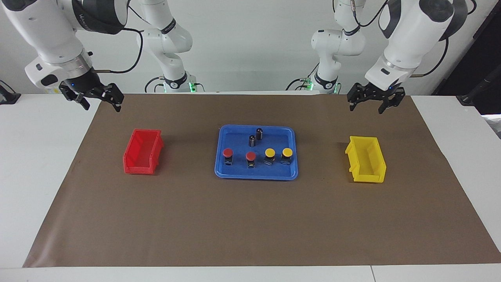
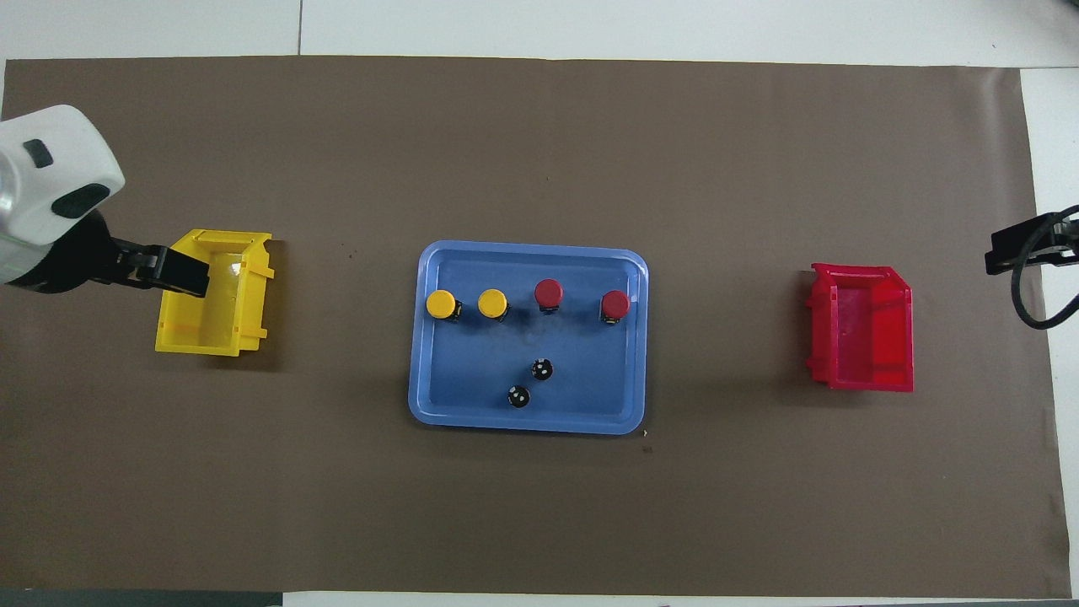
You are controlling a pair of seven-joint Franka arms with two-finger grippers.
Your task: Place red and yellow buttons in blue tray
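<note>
The blue tray lies mid-mat. In it stand two red buttons and two yellow buttons in a row, the yellow ones toward the left arm's end. The overhead view shows the tray, the yellow buttons and the red buttons. My left gripper is open and empty, raised over the mat close to the yellow bin; the overhead view shows it overlapping the bin's edge. My right gripper is open, empty and waits over the mat's edge.
Two dark capless cylinders stand in the tray, nearer to the robots than the buttons. A yellow bin sits toward the left arm's end, a red bin toward the right arm's end. Both bins look empty.
</note>
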